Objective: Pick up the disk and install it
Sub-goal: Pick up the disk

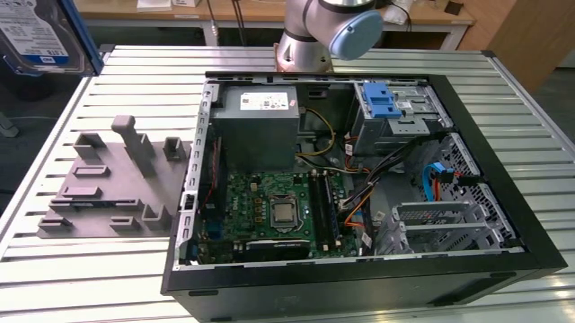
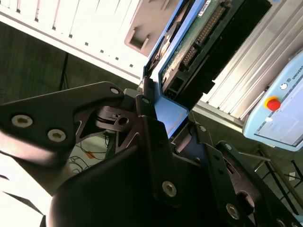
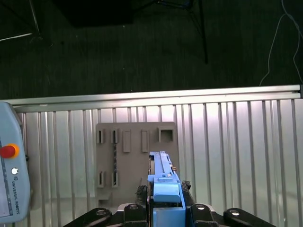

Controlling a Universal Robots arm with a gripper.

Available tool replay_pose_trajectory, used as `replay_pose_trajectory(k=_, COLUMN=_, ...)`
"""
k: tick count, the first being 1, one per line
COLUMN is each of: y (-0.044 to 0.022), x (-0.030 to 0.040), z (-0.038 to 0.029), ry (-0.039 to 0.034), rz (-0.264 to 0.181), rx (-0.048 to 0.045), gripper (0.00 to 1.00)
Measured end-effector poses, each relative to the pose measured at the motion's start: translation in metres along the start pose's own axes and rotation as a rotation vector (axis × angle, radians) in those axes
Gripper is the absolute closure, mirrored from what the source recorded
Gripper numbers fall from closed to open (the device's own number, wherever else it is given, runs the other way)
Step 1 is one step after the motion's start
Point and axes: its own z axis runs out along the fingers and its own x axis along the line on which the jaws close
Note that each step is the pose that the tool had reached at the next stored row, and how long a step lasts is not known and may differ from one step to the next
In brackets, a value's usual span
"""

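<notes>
Claw (image 3: 163, 190) gripping disk (image 3: 161, 166), above grey fixture (image 3: 130, 163), PC case (image 1: 359, 291) open

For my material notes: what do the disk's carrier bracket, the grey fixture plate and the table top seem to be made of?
The carrier bracket: blue, smooth and moulded-looking, likely plastic. The fixture plate: matte grey with posts and slots, probably plastic. The table top: bright ribbed slats with a sheen, apparently aluminium.
</notes>
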Motion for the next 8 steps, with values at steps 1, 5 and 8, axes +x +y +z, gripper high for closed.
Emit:
replay_pose_trajectory(k=1, y=-0.0029, x=0.0001, z=-0.0001, ry=0.0000, rz=0.000, rx=-0.0001, gripper=0.64)
replay_pose_trajectory(k=5, y=-0.0145, x=0.0008, z=-0.0002, ry=0.0000, rz=0.000, rx=-0.0001, gripper=0.64)
replay_pose_trajectory(k=8, y=-0.0237, x=0.0018, z=-0.0003, ry=0.0000, rz=0.000, rx=-0.0001, gripper=0.64)
